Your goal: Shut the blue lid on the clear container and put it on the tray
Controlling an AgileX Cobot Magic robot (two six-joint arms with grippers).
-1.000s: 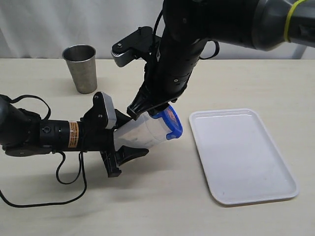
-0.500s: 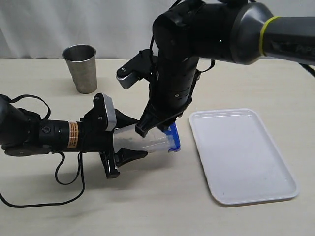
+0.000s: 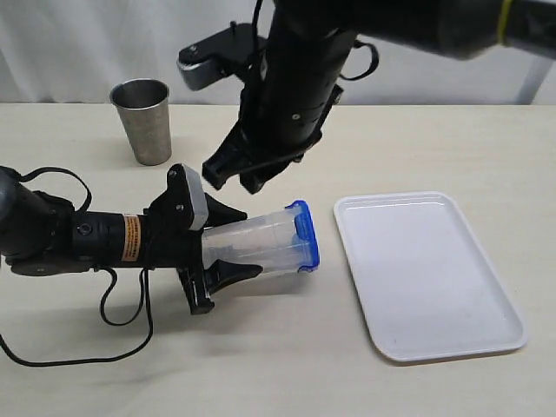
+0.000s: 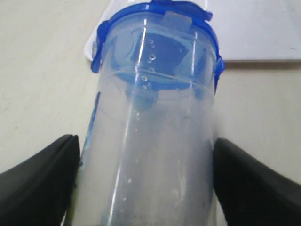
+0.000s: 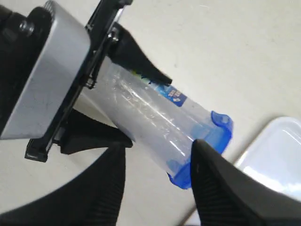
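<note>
The clear container (image 3: 252, 245) lies on its side just above the table, with my left gripper (image 3: 239, 243) shut on its body. The blue lid (image 3: 304, 234) sits on the container's mouth, facing the tray (image 3: 434, 278). In the left wrist view the container (image 4: 150, 141) fills the space between both black fingers and the lid (image 4: 155, 14) caps its far end. My right gripper (image 3: 236, 174) hangs open above the container, touching nothing. From the right wrist camera, the container (image 5: 146, 113) and lid (image 5: 214, 136) show beyond the open right gripper (image 5: 159, 147).
A shiny steel cup (image 3: 143, 122) stands upright at the back left. The white tray lies flat to the right of the lid, a short gap from it. A black cable (image 3: 122, 313) loops on the table under the left arm.
The right gripper has let go of the lid and risen up and to the left. The container in the left gripper has gone from tilted to level.
</note>
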